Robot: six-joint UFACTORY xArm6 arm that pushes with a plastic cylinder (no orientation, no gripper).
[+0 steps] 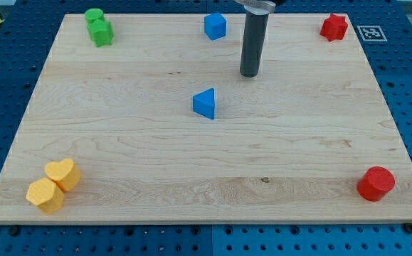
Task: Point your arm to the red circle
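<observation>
The red circle [375, 183] sits alone at the board's bottom right corner, well apart from everything — an open run toward it. My tip [249, 74] stands upright near the view's top, right of the blue cube [215, 26] and blue triangle [205, 104] — no fingers, just rod.
</observation>
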